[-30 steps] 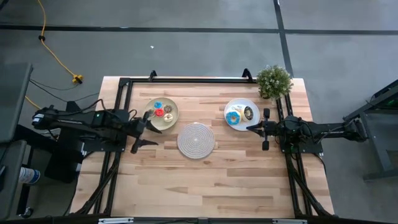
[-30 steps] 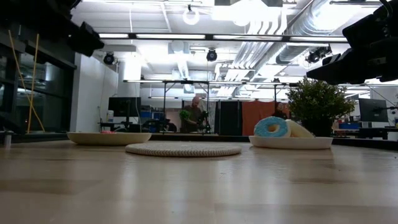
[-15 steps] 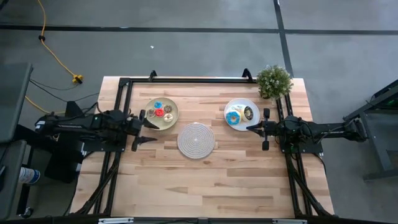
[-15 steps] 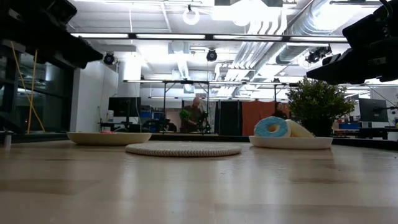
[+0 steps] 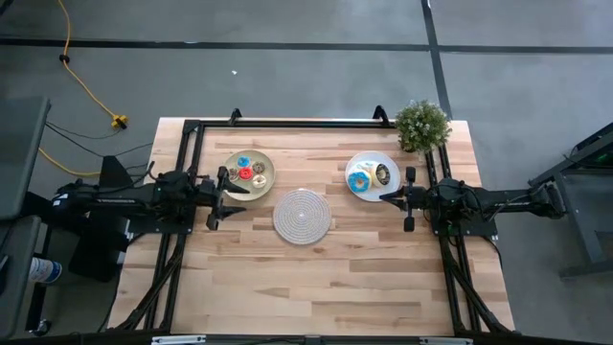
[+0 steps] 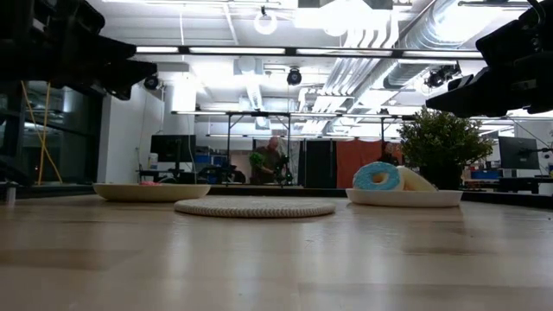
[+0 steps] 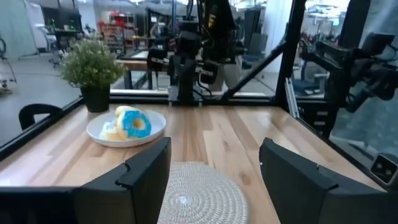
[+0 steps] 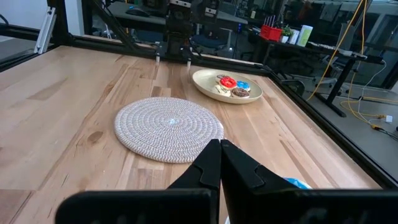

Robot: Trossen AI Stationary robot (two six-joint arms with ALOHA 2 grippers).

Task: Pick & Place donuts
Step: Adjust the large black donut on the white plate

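Observation:
Several small donuts, among them a blue one (image 5: pixel 242 163), a red one (image 5: pixel 245 173) and a brown one (image 8: pixel 239 93), lie on a tan plate (image 5: pixel 267 169) at the far left. A larger blue donut (image 5: pixel 359 179) and another donut (image 5: pixel 382 173) lie on a white plate (image 5: pixel 372 159) at the far right. My left gripper (image 5: pixel 233 199) stands open and level at the table's left edge, just near of the tan plate, with nothing between its fingers (image 7: pixel 149 174). My right gripper (image 5: pixel 385 196) is shut beside the white plate, at the table's right side.
A round woven mat (image 5: pixel 303 215) lies flat in the middle of the table, between the two plates. A potted plant (image 5: pixel 421 125) stands at the far right corner. A black frame (image 5: pixel 287 123) runs along the table's far edge and sides. Bare wood stretches toward the near edge.
My left gripper has tipped up from a downward slant to level. Its fingers have stayed open. The donuts and plates have kept their places.

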